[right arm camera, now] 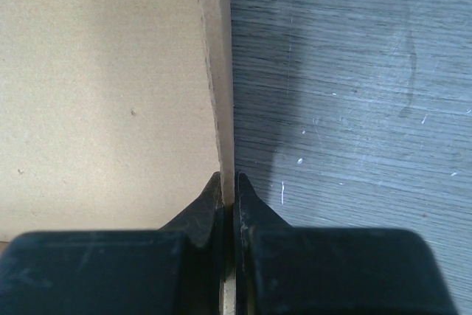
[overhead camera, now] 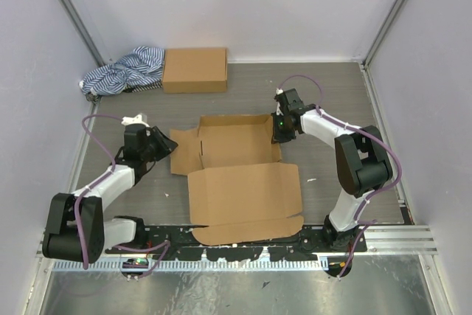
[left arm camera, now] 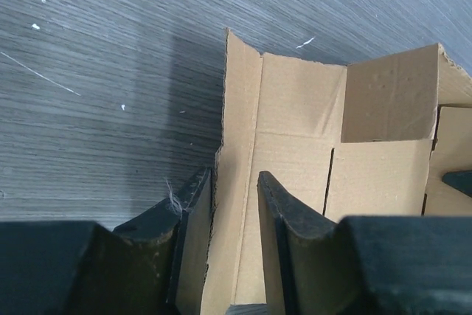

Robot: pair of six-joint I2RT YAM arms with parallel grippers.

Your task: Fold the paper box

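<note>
Cardboard fills the middle of the overhead view: the paper box (overhead camera: 243,182) lies on the table (overhead camera: 332,101), its shallow tray with raised walls above and its flat lid panel below. Inside the tray, bare cardboard floor shows. From overhead, only the right gripper's fingertips are hidden under the wrist. The left gripper (left arm camera: 234,178) stands partly open astride the tray's left flap. The right gripper (right arm camera: 228,178) pinches the right wall's thin edge.
</note>
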